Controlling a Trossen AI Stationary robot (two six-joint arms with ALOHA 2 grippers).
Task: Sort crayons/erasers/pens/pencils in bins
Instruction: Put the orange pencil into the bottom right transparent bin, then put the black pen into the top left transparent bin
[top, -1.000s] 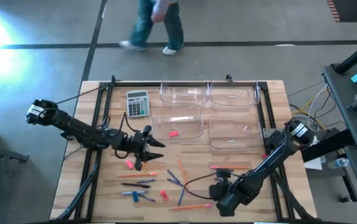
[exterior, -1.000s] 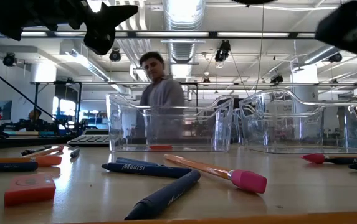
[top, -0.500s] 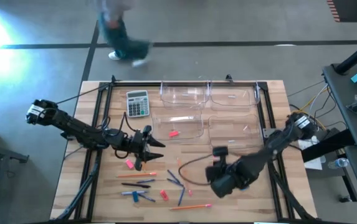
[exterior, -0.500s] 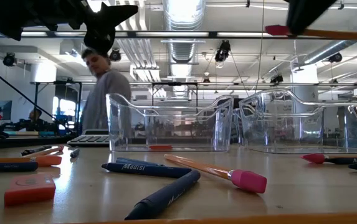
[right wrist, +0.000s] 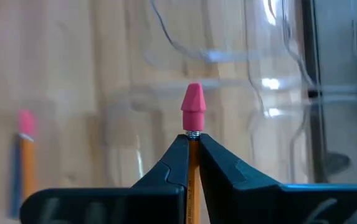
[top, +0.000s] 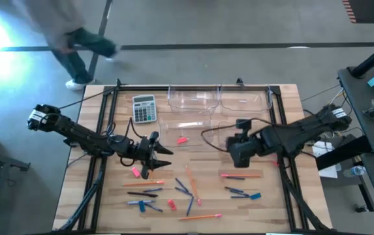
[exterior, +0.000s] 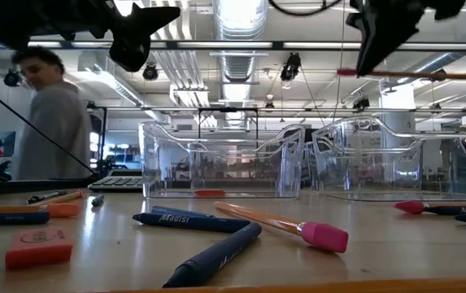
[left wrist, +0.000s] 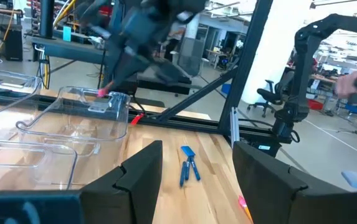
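Observation:
My right gripper [top: 233, 155] hangs above the table by the near wall of the near right bin [top: 255, 145], shut on an orange pencil [exterior: 411, 75] with a pink end. Four clear bins stand at the back. The near left bin [top: 203, 124] holds a pink eraser [top: 182, 139]. More pencils [top: 241, 174], dark and blue pens [top: 141, 193] and erasers [top: 136, 172] lie flat on the wood. My left gripper [top: 166, 151] stays level above the table's left half, open, with nothing between its fingers [left wrist: 139, 177]. My right gripper pinches the pencil's shaft just behind the metal band under the pink end [right wrist: 192, 135] between its two fingertips. The fingers slant down toward the table's left. The pink end [right wrist: 192, 104] sticks out past them. The pencil hangs about level, clear of the table.
A grey calculator [top: 144, 108] lies at the back left, beside the bins. Black rails [top: 279, 124] run along the table's sides and back. A person walks by on the floor beyond the far edge [top: 69, 39]. Loose pens and a blue eraser [top: 255, 195] lie at the near right.
My right gripper has risen and swung from the table's near edge toward the far edge, up to the near right bin, staying shut on the pencil, which is carried clear of the table. The person behind the table has walked toward the left.

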